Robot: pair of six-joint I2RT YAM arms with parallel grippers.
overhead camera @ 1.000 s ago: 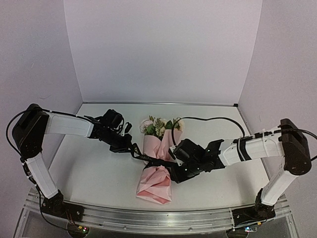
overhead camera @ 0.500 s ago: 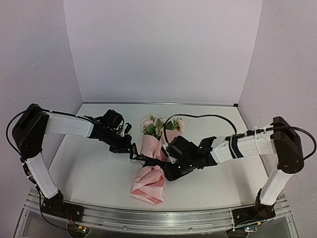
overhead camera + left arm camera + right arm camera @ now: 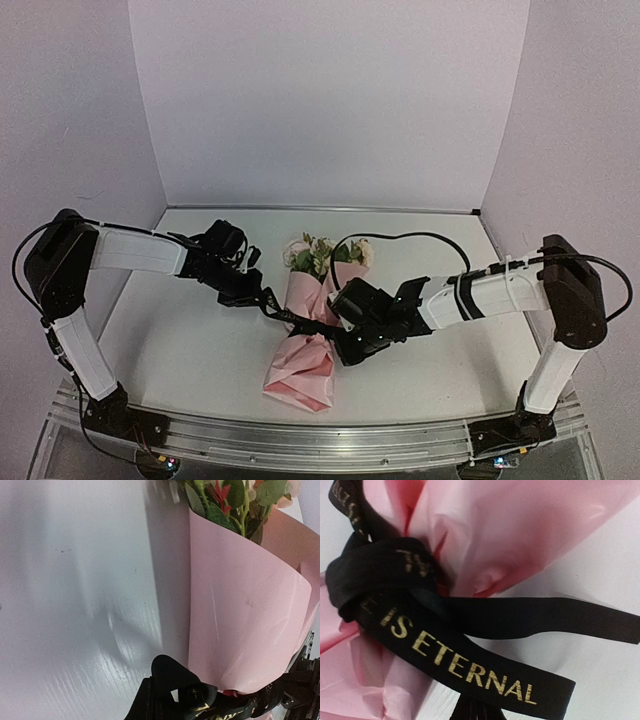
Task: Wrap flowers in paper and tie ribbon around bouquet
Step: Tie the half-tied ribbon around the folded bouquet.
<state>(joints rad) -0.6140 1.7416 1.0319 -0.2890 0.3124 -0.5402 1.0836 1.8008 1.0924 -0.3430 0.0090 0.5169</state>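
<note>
the bouquet (image 3: pixel 303 345) lies flat on the table (image 3: pixel 180 345). its long axis runs from the flowers (image 3: pixel 322 252) at the far end to the flared paper (image 3: pixel 240 620) at the near end. the ribbon (image 3: pixel 470 672) circles the narrow waist and is drawn into a knot (image 3: pixel 380 575).

the two arms flank that waist. the left gripper (image 3: pixel 268 299) sits just to its left and the right gripper (image 3: pixel 343 349) just to its right, both close in, the right one almost against the paper. from the left jaws the knot lies ahead and to the right. from the right jaws it lies ahead and to the left, with one lettered tail passing just in front of the tips and a plain tail trailing off right.

the left jaws are together, clamped on a ribbon end that runs across to the waist. the right jaws are together too, but i cannot tell whether they have caught any ribbon.

my guess is that tightening comes next, and it turns on pulling the ends apart, across the bouquet's axis.

hidden or unclear:
- the right fingertips are cut off at the bottom of the wrist view.
- the stems are inside the paper.
- the knot's underside cannot be seen, nor whether it is a full bow.
</note>
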